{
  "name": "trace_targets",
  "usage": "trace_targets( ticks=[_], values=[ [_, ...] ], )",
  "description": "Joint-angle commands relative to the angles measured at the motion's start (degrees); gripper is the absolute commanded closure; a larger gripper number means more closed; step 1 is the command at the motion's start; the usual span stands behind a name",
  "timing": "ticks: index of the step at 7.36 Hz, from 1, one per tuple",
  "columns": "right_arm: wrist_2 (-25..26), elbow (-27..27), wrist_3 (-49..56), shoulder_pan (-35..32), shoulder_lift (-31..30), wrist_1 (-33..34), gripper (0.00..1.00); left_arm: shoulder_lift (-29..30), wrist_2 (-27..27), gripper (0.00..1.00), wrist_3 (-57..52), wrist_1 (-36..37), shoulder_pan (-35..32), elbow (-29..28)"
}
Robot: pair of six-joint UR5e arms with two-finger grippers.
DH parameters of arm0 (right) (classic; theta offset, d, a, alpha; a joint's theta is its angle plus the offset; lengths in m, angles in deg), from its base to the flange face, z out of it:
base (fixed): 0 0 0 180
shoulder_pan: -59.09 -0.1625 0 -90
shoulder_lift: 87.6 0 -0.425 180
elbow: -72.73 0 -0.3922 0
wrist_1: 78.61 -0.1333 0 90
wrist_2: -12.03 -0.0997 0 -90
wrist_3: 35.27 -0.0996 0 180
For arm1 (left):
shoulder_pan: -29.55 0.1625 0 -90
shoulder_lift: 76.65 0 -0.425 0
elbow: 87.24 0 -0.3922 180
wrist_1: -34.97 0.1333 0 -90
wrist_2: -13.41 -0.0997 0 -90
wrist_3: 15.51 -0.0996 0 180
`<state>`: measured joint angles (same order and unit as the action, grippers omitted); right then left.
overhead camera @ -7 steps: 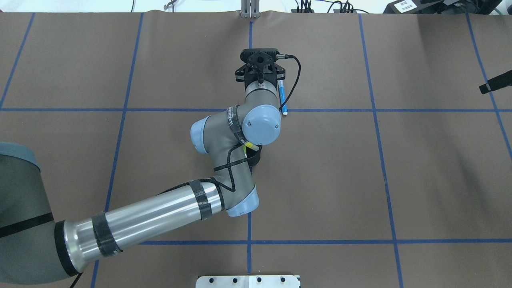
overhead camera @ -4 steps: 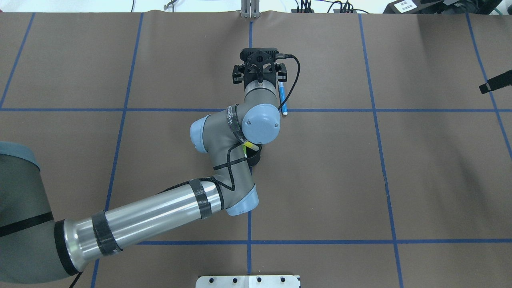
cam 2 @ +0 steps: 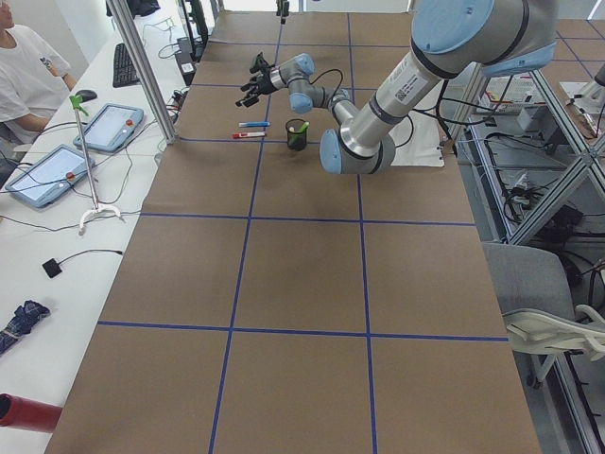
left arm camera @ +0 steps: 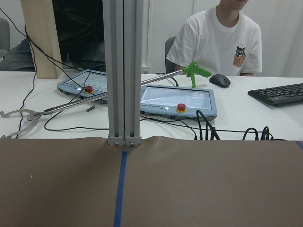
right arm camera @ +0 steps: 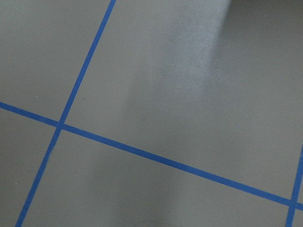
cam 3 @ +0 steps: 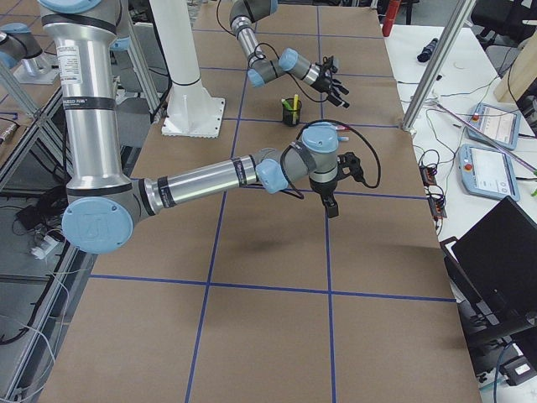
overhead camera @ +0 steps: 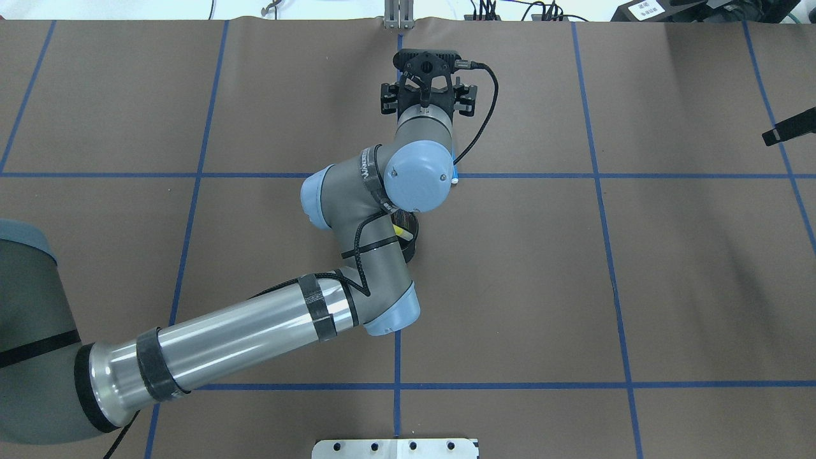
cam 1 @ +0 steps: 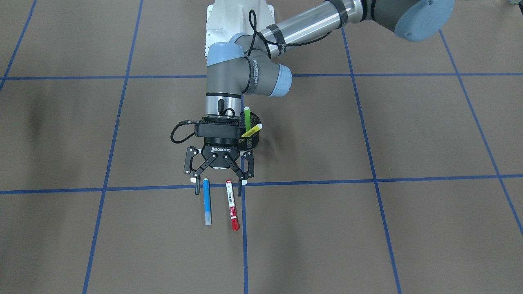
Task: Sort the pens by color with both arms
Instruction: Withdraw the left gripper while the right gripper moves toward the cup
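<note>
In the front-facing view, the two pens nearest to the camera lie flat on the brown tabletop (cam 1: 367, 228). They are the blue pen (cam 1: 207, 202) and, just beside it at 3 o'clock, the red-and-white pen (cam 1: 232, 206). They are almost parallel, not touching, and point along the 12-to-6 line. At 12 o'clock from them hangs the left gripper (cam 1: 219, 181). Its jaws are spread wide and hold nothing. The left side view shows what this view does not: the jaws are raised above the pens, not touching them.

Behind the gripper, at about 1 o'clock, stands the black mesh cup (cam 1: 254, 141). The green pen (cam 1: 246, 118) is upright in it and the yellow pen (cam 1: 252, 130) leans in it. Farther back is the left arm (cam 1: 229, 77).

In the overhead view this arm hides nearly everything. Only the pale end of the blue pen, the yellow pen and part of the cup show, and the red-and-white pen is not seen.

The right side view alone shows the right arm (cam 3: 201, 180) whole. The right gripper (cam 3: 331, 201) points down over bare tabletop, well apart from the pens. Its jaws are spread wide.

The left wrist camera sees no pens, but the tabletop edge, a metal post (left arm camera: 124, 71), a seated person (left arm camera: 222, 42) and things on a white desk.
</note>
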<state>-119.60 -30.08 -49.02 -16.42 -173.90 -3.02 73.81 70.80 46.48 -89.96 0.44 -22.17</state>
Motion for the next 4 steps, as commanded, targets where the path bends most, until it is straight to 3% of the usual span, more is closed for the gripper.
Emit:
trace_targets(
  ticks=[1,3,4],
  values=[
    [0.2,0.2,-3.9,0.0,2.1,0.0,0.01,-4.4,12.9,0.01,-0.9,11.1,-5.1,12.8],
    [0.3,-0.5,-16.1,2.9,6.6,0.0,0.01,-14.6,31.1,0.01,-5.0,15.5,-12.8,26.4],
    [1.4,-1.6,-22.8,5.8,9.4,0.0,0.01,-18.8,37.8,0.01,-6.6,15.6,-16.6,29.6]
  ],
)
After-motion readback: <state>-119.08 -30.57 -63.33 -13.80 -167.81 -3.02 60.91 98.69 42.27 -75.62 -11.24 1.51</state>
